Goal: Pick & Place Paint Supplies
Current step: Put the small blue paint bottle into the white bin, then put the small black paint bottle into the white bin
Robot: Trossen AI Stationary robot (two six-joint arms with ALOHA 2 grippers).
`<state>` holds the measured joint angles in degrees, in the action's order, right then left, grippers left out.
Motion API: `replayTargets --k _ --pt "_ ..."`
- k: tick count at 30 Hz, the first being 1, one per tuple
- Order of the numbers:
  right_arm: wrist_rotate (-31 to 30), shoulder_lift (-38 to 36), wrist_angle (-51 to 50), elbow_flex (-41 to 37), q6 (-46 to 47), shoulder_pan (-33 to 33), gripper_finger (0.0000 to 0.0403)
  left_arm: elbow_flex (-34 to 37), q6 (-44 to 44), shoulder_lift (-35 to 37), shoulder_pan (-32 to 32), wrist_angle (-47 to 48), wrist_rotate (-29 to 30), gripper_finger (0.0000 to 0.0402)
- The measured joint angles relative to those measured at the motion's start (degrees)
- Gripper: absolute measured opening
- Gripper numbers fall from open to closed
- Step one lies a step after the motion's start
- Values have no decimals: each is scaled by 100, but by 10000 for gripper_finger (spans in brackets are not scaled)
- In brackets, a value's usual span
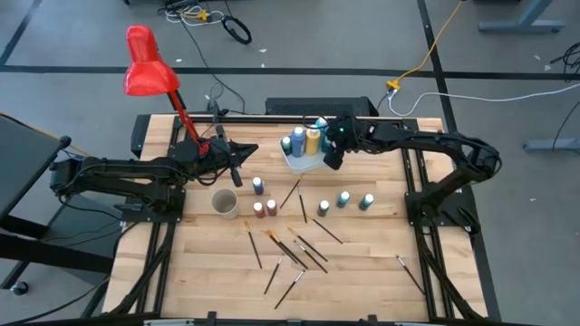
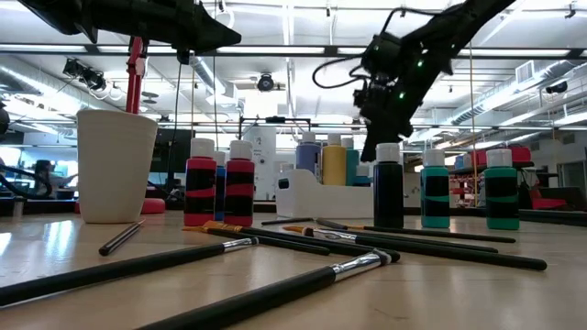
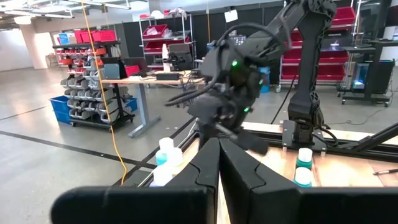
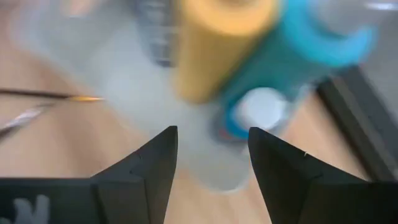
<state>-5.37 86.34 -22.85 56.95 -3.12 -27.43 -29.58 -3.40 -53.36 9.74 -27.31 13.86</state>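
- Hovering over the near corner of the white tray (image 1: 292, 164), the right gripper (image 1: 333, 159) had its fingers spread apart with nothing between them; the right wrist view showed both dark fingers (image 4: 146, 163) parted above the tray's contents.
- Tray sat at the back middle of the wooden table (image 1: 381, 263). Standing in it: a blue bottle (image 1: 298, 140), a yellow bottle (image 1: 314, 139) and a light blue bottle (image 1: 322, 125), close together. A white cap (image 4: 260, 109) showed just beyond the open fingers in the right wrist view.
- Left gripper (image 1: 238, 167) was clenched shut and empty, held above the table left of the tray, near the stem of the red lamp (image 1: 145, 63).
- Beige cup (image 1: 225, 203) stood upright on the left of the table, below the left gripper in the high view.
- Loose bottles still on the table: a dark blue bottle (image 1: 258, 186) near the cup, two red-brown bottles (image 1: 265, 209) side by side, another dark bottle (image 1: 323, 208), and two teal bottles (image 1: 354, 200) to the right.
- Paintbrushes (image 1: 294, 249) lay scattered flat across the front middle of the table, several crossing; one single brush (image 1: 403, 263) lay apart toward the right front.
- Low view: brushes in the foreground, red-brown bottles beside the cup, teal pair at right.
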Motion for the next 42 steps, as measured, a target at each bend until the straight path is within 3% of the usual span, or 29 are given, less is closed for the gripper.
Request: replayTargets --k 6,11,23,29,35,42 --pt "1538 -437 -219 2 72 529 190 0 0 0 0 0 1 18" --pt "2088 -508 -216 4 28 1195 188 0 -1 0 -2 0 -1 18" --pt "903 -446 -222 4 -103 2729 187 0 0 0 0 0 -1 18" --pt "806 -162 -302 2 537 3032 187 0 48 0 -1 1 -1 18" --pt "-61 -79 -565 2 578 3157 192 0 120 0 -1 1 -1 18" --pt "33 -79 -626 2 817 3157 228 0 116 0 -1 0 -1 18"
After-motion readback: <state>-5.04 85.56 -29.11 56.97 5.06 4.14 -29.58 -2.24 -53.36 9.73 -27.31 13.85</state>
